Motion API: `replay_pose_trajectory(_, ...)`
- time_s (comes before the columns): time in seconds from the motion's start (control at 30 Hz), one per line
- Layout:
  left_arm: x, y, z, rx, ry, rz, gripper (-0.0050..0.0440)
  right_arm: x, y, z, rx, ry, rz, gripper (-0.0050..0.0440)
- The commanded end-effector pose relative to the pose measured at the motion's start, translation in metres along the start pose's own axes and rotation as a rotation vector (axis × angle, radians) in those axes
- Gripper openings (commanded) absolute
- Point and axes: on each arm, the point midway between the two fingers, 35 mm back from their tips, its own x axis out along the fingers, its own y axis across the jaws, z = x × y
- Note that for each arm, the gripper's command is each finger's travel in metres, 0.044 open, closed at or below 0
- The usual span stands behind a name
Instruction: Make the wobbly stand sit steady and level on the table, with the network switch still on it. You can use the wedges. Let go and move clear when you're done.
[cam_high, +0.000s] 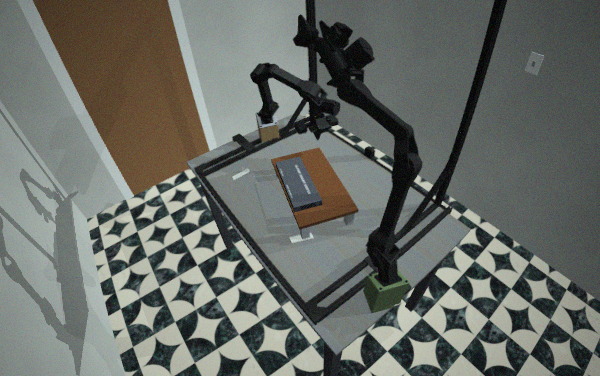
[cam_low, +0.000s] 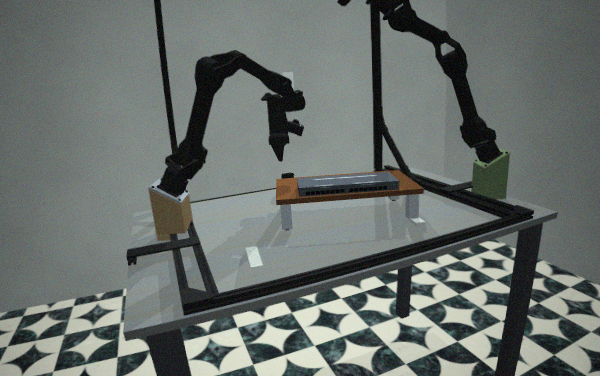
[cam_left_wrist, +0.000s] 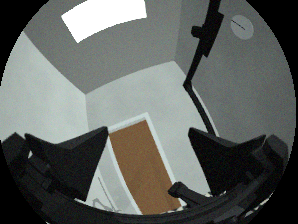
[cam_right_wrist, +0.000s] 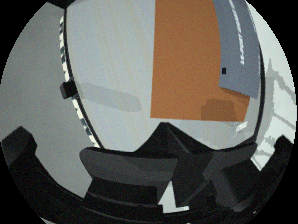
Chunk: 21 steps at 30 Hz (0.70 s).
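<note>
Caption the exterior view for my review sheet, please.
Network switch on the orange-brown stand, one white wedge lying apart, the right arm's closed fingers hanging above the table.

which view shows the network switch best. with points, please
The exterior view: it shows the port row along the front of the network switch (cam_high: 299, 184) (cam_low: 347, 184) (cam_right_wrist: 237, 50). Top shows mainly its lid, the right wrist only part of it, the left wrist none.

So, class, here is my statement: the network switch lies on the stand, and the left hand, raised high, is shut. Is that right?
Not quite: the left hand is open, as the left wrist view shows. It is raised high, and the network switch lies on the stand.
</note>
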Motion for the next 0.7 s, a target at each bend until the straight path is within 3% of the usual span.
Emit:
replay_pose_trajectory(0.0, -0.008, -0.003, -0.005, 0.003, 0.042, -0.01, 0.044, 0.0, 0.0, 0.0, 0.0, 0.0, 0.0, 0.0)
replay_pose_trajectory(0.07, -0.008, -0.003, -0.005, 0.003, 0.042, -0.01, 0.044, 0.0, 0.0, 0.0, 0.0, 0.0, 0.0, 0.0)
replay_pose_trajectory(0.1, -0.004, -0.001, -0.017, -0.001, 0.067, -0.006, 0.044, 0.0, 0.0, 0.0, 0.0, 0.0, 0.0, 0.0)
replay_pose_trajectory(0.43, -0.067, -0.014, -0.129, -0.025, 0.54, -0.065, 0.044, 0.0, 0.0, 0.0, 0.0, 0.0, 0.0, 0.0)
replay_pose_trajectory(0.63, -0.067, -0.014, -0.129, -0.025, 0.54, -0.065, 0.044, 0.0, 0.0, 0.0, 0.0, 0.0, 0.0, 0.0)
replay_pose_trajectory(0.67, -0.067, -0.013, -0.14, -0.028, 0.568, -0.061, 0.044, 0.0, 0.0, 0.0, 0.0, 0.0, 0.0, 0.0)
